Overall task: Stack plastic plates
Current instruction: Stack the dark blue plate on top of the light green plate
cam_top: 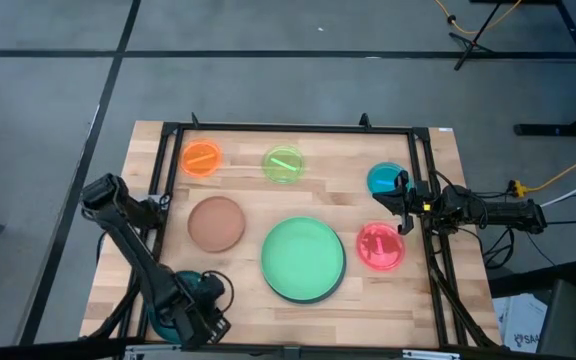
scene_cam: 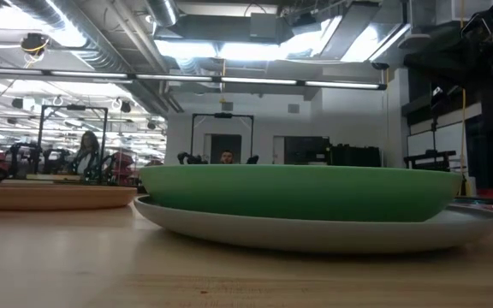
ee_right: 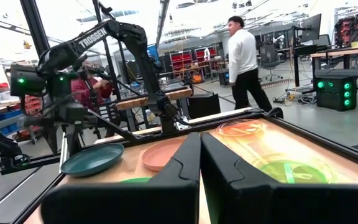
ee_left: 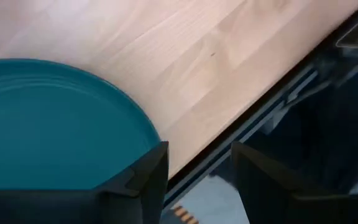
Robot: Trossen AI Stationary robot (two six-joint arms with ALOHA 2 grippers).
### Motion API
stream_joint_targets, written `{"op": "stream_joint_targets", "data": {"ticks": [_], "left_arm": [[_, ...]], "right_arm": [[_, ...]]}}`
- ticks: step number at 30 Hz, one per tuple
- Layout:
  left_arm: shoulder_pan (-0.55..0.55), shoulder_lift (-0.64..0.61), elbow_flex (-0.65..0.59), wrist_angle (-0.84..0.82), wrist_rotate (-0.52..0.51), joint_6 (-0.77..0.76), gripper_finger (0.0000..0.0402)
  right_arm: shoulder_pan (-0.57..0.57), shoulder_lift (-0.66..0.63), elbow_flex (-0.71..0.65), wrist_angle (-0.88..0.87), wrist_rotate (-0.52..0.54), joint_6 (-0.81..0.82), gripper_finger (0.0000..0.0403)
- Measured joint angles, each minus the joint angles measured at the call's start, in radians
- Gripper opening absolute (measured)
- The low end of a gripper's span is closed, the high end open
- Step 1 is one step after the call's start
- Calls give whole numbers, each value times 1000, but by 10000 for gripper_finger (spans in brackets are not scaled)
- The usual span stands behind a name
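Observation:
Several round plates lie on the wooden table. A light green plate (cam_top: 303, 256) sits inside a grey one (scene_cam: 315, 233) near the table's middle. A brown plate (cam_top: 216, 222) is to its left. Orange (cam_top: 202, 158) and lime (cam_top: 283, 164) plates are near the far edge. Blue (cam_top: 384, 180) and pink-red (cam_top: 380, 246) plates are on the right. The dark teal plate (cam_top: 204, 290) is at the near-left corner. My left gripper (ee_left: 197, 155) is open at that plate's near rim. My right gripper (cam_top: 401, 205) is shut on nothing, above the table between the blue and pink-red plates. My left gripper has one finger (ee_left: 145, 180) over the teal plate's near rim (ee_left: 151, 134), with the other finger out past the table's edge. The rim is not in the gap between them. Whether that finger touches the plate cannot be told.
A black metal frame (cam_top: 288, 128) runs around the tabletop, with rails along the left and right sides. Bare wood lies between the plates and along the near edge (cam_top: 308, 315). In the right wrist view a person (ee_right: 244, 59) walks in the room beyond the table.

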Motion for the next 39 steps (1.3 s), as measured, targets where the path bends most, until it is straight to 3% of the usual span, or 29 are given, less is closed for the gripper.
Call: {"op": "stream_joint_targets", "data": {"ticks": [9, 12, 16, 21, 39], "left_arm": [[-33, 95, -2, -1, 67, -27, 167], [-70, 93, 3, -3, -15, -58, 167], [-91, 93, 3, -3, -28, -97, 167], [-98, 93, 3, -11, -124, -82, 167], [-101, 235, -13, 55, -69, -74, 167]], "right_arm": [[0, 0, 0, 0, 0, -3, 5], [0, 0, 0, 3, 5, -4, 5], [0, 0, 0, 10, 8, -4, 5], [0, 0, 0, 12, 9, -30, 5], [0, 0, 0, 8, 11, -30, 5]]}}
